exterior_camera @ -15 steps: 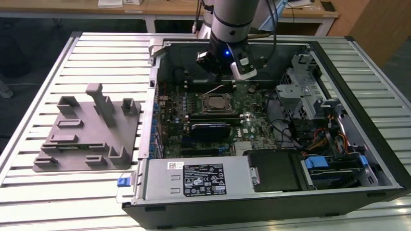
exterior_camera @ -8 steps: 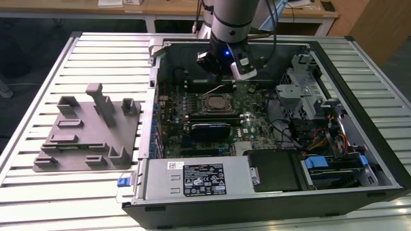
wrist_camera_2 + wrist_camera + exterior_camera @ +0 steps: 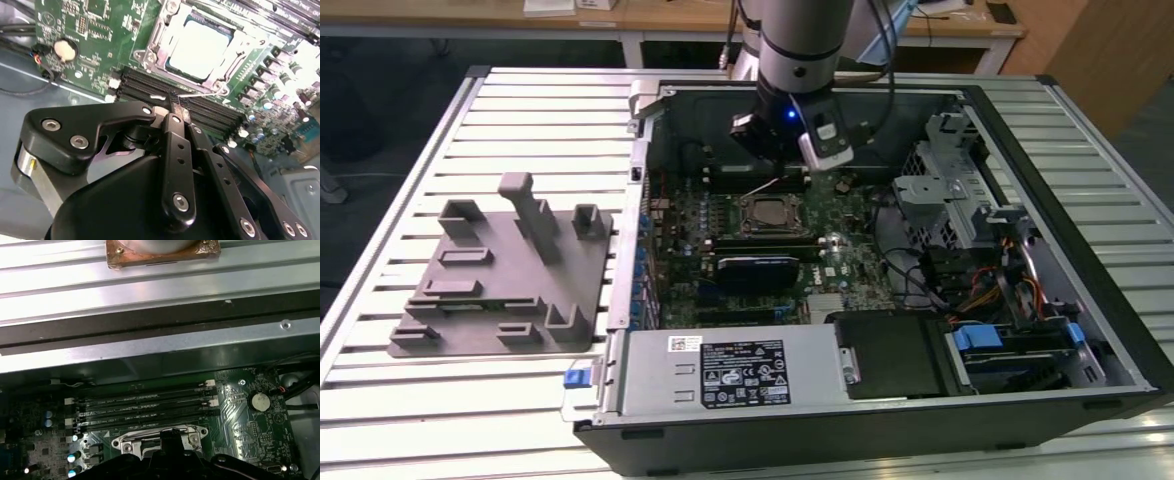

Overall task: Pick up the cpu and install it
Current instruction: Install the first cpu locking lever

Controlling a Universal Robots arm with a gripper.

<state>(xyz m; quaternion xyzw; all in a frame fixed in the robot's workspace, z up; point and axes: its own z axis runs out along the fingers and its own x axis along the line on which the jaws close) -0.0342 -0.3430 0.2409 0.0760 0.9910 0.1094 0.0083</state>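
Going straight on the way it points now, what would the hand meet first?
Probably the memory slots beside the socket, just beyond the hand in the second wrist view, or the thin wire lever crossing there; depth is unclear. The cpu sits in the socket, further on.

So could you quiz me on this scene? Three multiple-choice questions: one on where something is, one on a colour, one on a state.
1. Where is the cpu?
A. on the grey tray
B. in the socket on the circuit board
C. on the table's slats

2. What colour is the circuit board?
A. green
B. red
C. white

3. How is the computer case?
A. closed on all sides
B. open, its insides on view
C. wrapped in plastic

Answers:
1 B: the silvery square lies inside the socket's metal frame.
2 A: the board is green around the socket.
3 B: the exterior view looks straight in at the board and other parts.
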